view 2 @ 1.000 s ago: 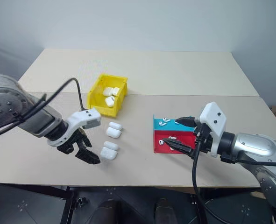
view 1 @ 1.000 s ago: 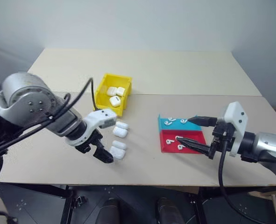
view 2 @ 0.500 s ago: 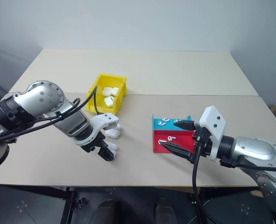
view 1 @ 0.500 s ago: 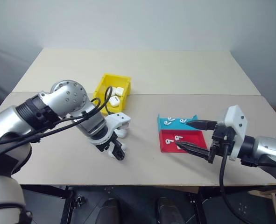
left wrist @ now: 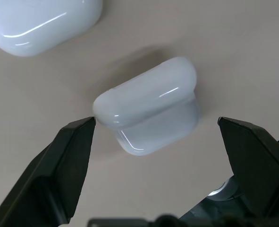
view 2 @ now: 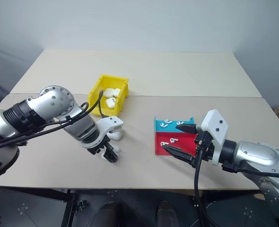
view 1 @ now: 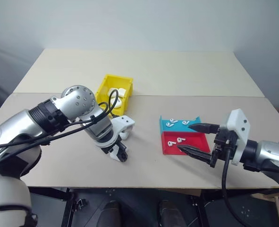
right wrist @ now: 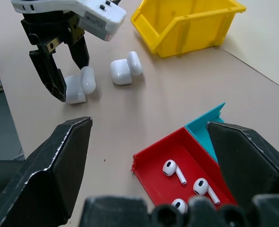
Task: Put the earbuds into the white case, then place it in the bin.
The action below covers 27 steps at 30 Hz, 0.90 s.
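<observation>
A white case lies on the table with its lid hinged open. My left gripper points down over it, open, one finger on each side and neither touching. A second white case lies just beyond, towards the yellow bin, which holds more cases. Earbuds lie in the two small trays, such as one in the red tray and one in the teal tray. My right gripper hovers open at the right side of those trays, holding nothing.
The red tray and teal tray sit one behind the other right of centre. A seam runs across the tabletop, and the front edge is close to both grippers.
My left arm has swung in and down, bringing its gripper from beside the near case to astride it. The right arm has stayed still.
</observation>
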{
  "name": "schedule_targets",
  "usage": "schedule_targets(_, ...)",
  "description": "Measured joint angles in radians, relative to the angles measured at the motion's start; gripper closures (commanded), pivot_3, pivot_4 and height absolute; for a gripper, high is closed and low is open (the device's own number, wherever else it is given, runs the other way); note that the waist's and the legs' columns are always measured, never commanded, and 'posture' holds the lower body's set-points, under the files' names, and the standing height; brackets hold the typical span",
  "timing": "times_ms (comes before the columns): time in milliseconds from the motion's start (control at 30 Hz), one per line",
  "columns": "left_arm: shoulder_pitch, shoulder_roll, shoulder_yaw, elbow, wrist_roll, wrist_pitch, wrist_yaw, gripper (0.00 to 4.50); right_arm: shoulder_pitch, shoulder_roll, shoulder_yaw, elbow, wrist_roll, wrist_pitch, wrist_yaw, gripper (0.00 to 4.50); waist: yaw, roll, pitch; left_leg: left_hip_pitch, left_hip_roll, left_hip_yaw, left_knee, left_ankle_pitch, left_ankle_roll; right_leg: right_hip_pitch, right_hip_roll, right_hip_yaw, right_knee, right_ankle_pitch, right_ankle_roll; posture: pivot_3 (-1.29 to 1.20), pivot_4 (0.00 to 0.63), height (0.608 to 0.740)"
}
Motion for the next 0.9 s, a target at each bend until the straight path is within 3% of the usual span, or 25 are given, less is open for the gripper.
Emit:
schedule_targets(200, 0.070, 0.012, 0.040, -0.018, -0.007, -0.028, 0.073, 0.00, 0.001, 0.010, 0.001, 0.000, -0.001, -0.002, 0.000, 0.03, 0.001, 0.000, 0.000, 0.002, 0.000, 0.000, 0.000, 0.000, 0.000, 0.002, 0.000, 0.000, 0.000, 0.000, 0.000, 0.00, 0.150, 0.740)
schedule_targets(500, 0.190, -0.020, 0.163, -0.069, -0.008, -0.070, 0.202, 0.00, 0.022, 0.012, 0.001, -0.009, -0.003, -0.010, 0.005, 0.03, 0.015, 0.001, -0.001, 0.020, 0.000, 0.000, -0.001, 0.000, 0.000, 0.024, 0.000, -0.001, -0.005, 0.000, 0.000, 0.00, 0.150, 0.740)
schedule_targets(700, 0.196, -0.020, 0.173, -0.076, -0.002, -0.069, 0.217, 1.58, 0.027, 0.012, 0.001, -0.009, -0.012, -0.019, 0.007, 0.00, 0.015, 0.001, -0.001, 0.019, -0.001, 0.000, -0.002, 0.000, 0.000, 0.023, 0.000, -0.001, -0.007, 0.000, 0.000, 0.00, 0.150, 0.740)
schedule_targets(900, 0.194, -0.014, 0.173, -0.076, -0.001, -0.064, 0.203, 1.58, 0.020, 0.012, 0.002, -0.007, -0.017, -0.030, 0.009, 0.00, 0.015, 0.001, -0.001, 0.018, -0.001, -0.001, -0.003, 0.000, 0.000, 0.023, 0.000, -0.001, -0.010, 0.000, 0.000, 0.00, 0.150, 0.740)
